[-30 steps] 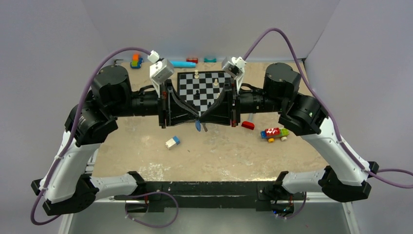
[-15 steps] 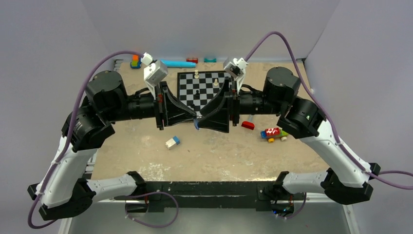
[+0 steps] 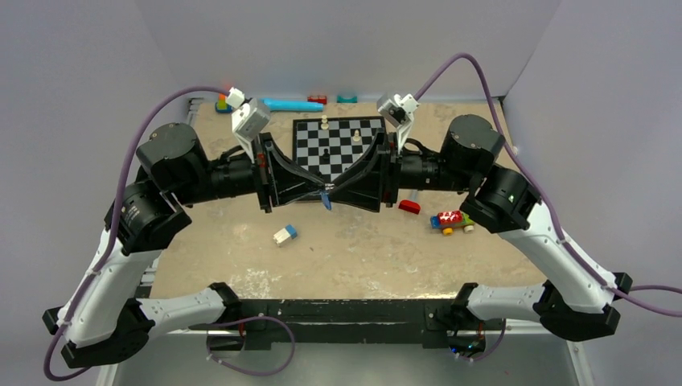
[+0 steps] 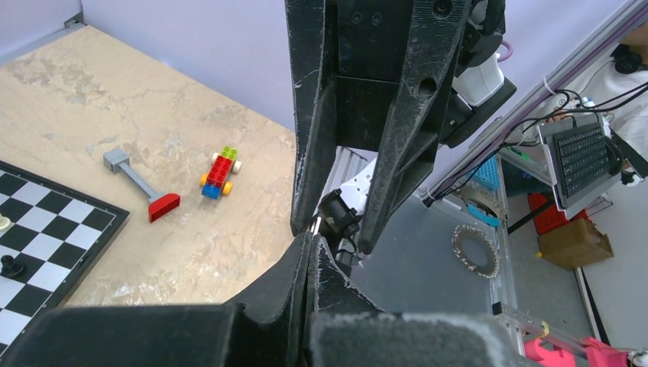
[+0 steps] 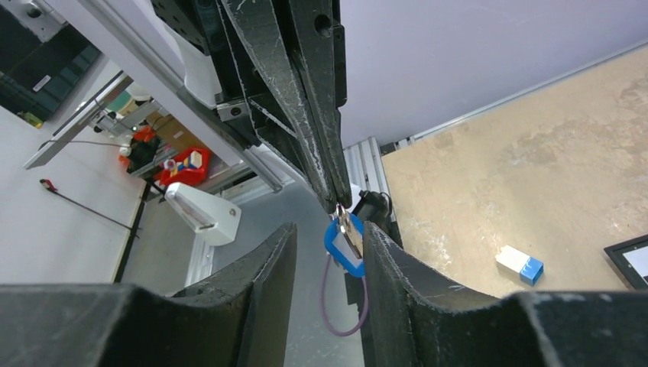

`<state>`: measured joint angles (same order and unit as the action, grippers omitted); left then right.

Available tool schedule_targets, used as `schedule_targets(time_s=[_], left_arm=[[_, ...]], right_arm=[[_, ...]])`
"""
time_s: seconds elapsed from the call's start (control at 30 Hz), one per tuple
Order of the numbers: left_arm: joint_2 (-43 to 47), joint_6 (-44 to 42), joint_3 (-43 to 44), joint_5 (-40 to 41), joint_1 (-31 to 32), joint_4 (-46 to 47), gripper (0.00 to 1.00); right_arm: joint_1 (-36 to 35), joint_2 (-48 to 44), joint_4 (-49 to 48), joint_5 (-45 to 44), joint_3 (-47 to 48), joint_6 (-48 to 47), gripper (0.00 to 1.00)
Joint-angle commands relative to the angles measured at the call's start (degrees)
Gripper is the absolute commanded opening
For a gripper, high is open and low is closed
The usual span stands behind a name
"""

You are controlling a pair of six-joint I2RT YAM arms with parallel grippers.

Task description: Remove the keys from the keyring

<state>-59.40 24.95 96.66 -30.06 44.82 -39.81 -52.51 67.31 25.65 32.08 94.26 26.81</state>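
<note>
Above the table in front of the chessboard, my two grippers meet tip to tip. The left gripper point(image 3: 321, 191) is shut, and a thin bit of metal keyring point(image 5: 338, 209) shows at its tips. From that ring hangs the key point(image 5: 343, 245) with its bright blue oval head, also seen as a blue key point(image 3: 326, 203) from above. The right gripper point(image 5: 327, 235) is open. Its fingers stand on either side of the blue head, which lies close against the right-hand finger point(image 5: 378, 256). In the left wrist view the left gripper point(image 4: 312, 241) has its pads pressed together.
A chessboard point(image 3: 363, 129) with a few pieces lies behind the grippers. On the table lie a blue-and-white block point(image 3: 285, 234), a red piece point(image 3: 409, 207) on a grey stick and a small brick car point(image 3: 453, 220). More toys line the back edge.
The right gripper has gone from shut to open around the blue key. The left gripper has closed fully. Both arms have shifted slightly outward and the grippers have stayed nearly in place.
</note>
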Motion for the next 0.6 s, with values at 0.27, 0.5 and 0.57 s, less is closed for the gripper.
schedule_targets(time_s=[0.27, 0.5, 0.57], left_arm=[[1.2, 2.2, -1.2, 1.1, 0.1, 5.3, 0.0], [3.4, 3.8, -4.2, 3.1, 0.1, 8.3, 0.0], [3.6, 4.0, -4.3, 3.6, 0.2, 8.4, 0.0]], right_arm=[[-0.3, 0.9, -3.3, 0.0, 0.9, 1.4, 0.18], [-0.3, 0.3, -4.7, 0.7, -0.1, 2.0, 0.22], [-0.3, 0.2, -4.8, 0.9, -0.1, 2.1, 0.23]])
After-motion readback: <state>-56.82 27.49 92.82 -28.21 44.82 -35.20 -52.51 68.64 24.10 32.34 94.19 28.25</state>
